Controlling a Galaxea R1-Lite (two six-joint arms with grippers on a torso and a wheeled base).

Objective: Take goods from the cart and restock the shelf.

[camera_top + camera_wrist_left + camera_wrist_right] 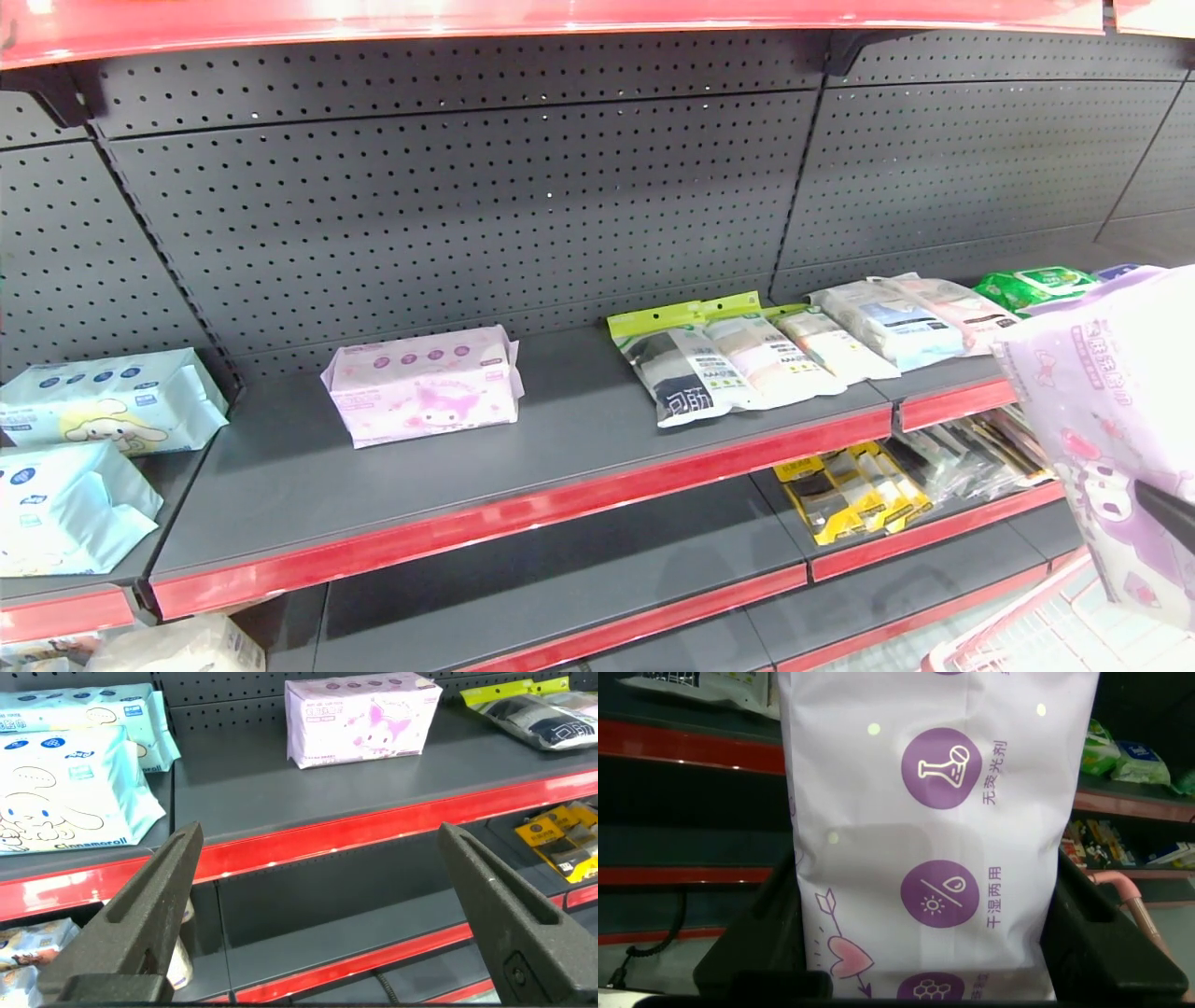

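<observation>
I see right gripper (924, 924) fingers clamped on lilac soft tissue pack (938, 784) near pink wire cart (1046, 635). Left gripper (318, 905) fingers apart, empty, facing grey red-edged shelf (308, 803).

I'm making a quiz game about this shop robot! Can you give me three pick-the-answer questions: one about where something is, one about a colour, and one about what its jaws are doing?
1. Where does the pink pack lie?
A) on the shelf
B) in the cart
C) on the floor

2. What colour is the front strip of that shelf?
A) yellow
B) red
C) white

3. How are the jaws of the left gripper?
A) shut on a pack
B) shut on nothing
C) open

Answers:
1 A: it rests flat on the grey board.
2 B: a red band runs along the edge.
3 C: the jaws stand wide apart with nothing between them.
</observation>
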